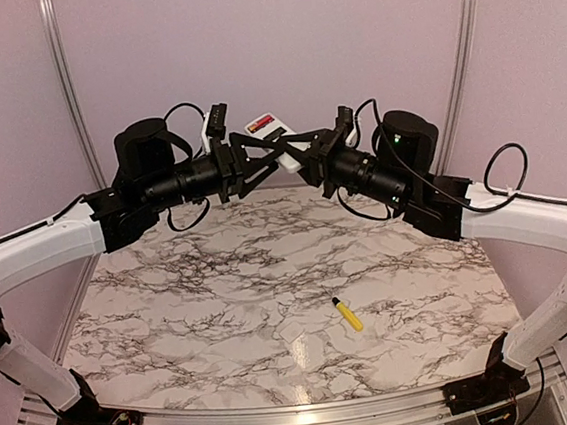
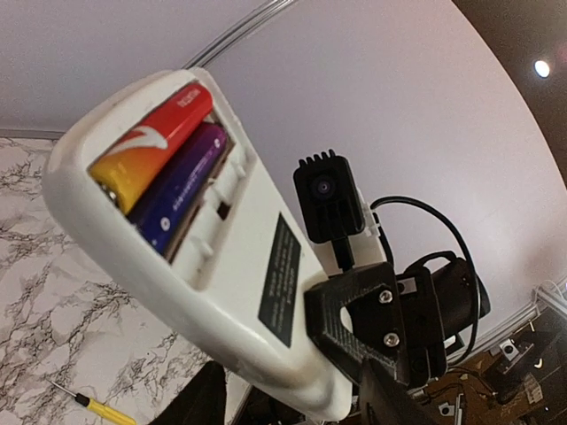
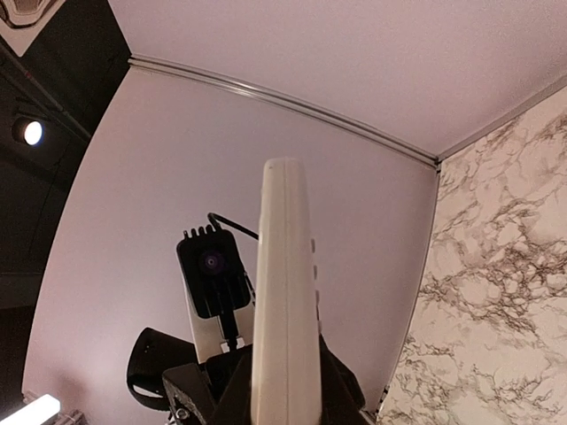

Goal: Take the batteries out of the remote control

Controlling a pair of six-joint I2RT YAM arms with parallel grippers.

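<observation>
White remote control (image 1: 278, 139) aloft, your right end effector (image 1: 306, 158) clamped on it, both batteries (image 2: 168, 168) seated inside. Your left end effector (image 1: 273, 164) straddles it, jaws part-open

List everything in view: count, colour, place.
remote control: one, white, held in the air between the arms, battery bay uncovered
batteries: two, one red and yellow, one dark blue, side by side in the remote's bay
screwdriver: one, yellow handle, lying on the table, right of centre
table: one, white marble pattern with dark veins, below the arms
left arm: one, white and black, raised, jaws apart by the remote
right arm: one, white and black, raised, jaws shut on the remote's end
</observation>
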